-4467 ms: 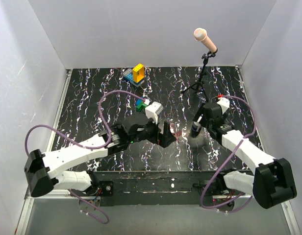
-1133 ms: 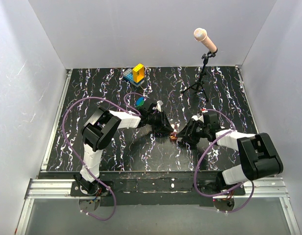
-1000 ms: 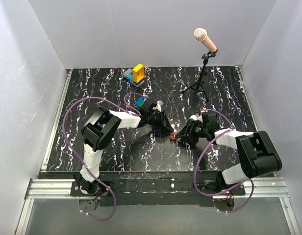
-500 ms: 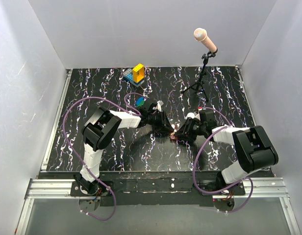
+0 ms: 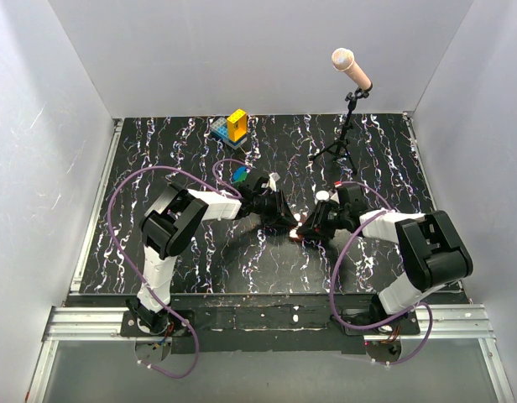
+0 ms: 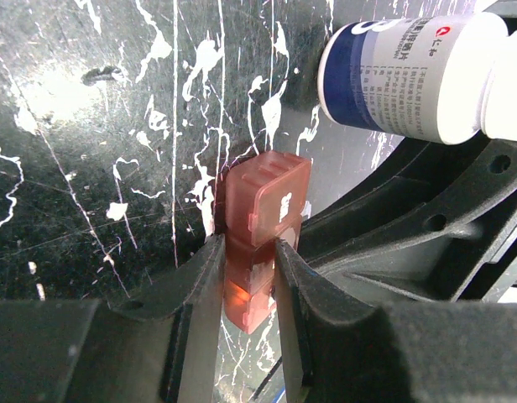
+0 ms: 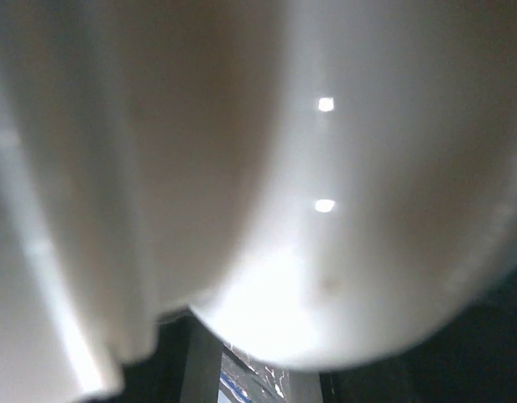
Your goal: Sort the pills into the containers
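A small translucent reddish-brown pill box (image 6: 263,210) stands on the black marbled table, and my left gripper (image 6: 248,252) is shut on its sides. From above, the pill box (image 5: 297,232) sits mid-table between the left gripper (image 5: 285,223) and the right gripper (image 5: 315,227), which is right against it. A white bottle (image 6: 409,75) with a blue label lies just past the box, over the right gripper's black body. In the right wrist view the blurred white bottle (image 7: 326,168) fills the picture and hides the jaws. No loose pills show.
Blue, yellow and green toy blocks (image 5: 233,128) stand at the back, with another small block (image 5: 239,175) by the left arm. A microphone (image 5: 351,71) on a tripod stand (image 5: 334,151) is at the back right. White walls close three sides.
The right gripper has slid left with the bottle, closing on the pill box. The left gripper has come down and closed on the box.
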Robot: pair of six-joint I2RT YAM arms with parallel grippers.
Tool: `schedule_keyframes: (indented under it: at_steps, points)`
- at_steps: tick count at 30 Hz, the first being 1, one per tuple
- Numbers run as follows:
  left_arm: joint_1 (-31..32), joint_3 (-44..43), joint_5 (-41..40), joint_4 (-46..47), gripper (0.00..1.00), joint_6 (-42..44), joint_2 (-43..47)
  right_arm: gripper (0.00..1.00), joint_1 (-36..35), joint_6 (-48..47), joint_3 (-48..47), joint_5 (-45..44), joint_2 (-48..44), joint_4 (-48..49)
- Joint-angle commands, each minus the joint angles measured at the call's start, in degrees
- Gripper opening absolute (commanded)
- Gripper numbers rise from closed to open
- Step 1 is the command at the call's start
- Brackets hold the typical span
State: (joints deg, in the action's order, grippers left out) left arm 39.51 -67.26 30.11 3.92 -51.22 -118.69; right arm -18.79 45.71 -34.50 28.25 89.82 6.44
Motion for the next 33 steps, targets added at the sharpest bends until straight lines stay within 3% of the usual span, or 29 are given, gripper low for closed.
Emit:
schedule_keyframes:
  at_steps: [1,13,23,33]
  points:
    - [1.54,1.44,-4.53,-7.79,0.14,2.0,-3.65,0.34,-2.21,-3.34,-2.76,-5.65,2.73,-6.34]
    - [1.45,1.87,-4.44,-7.97,0.12,2.18,-3.56,0.29,-7.75,-7.3,-9.88,-18.4,6.33,-19.88]
    - [1.54,1.7,-4.44,-7.97,0.12,2.18,-3.83,0.32,-7.84,-7.83,-10.41,-14.54,1.15,-18.83]
    - [1.54,1.87,-4.62,-7.97,0.13,2.27,-3.83,0.38,-7.84,-8.36,-14.54,-15.59,-7.02,-24.8]
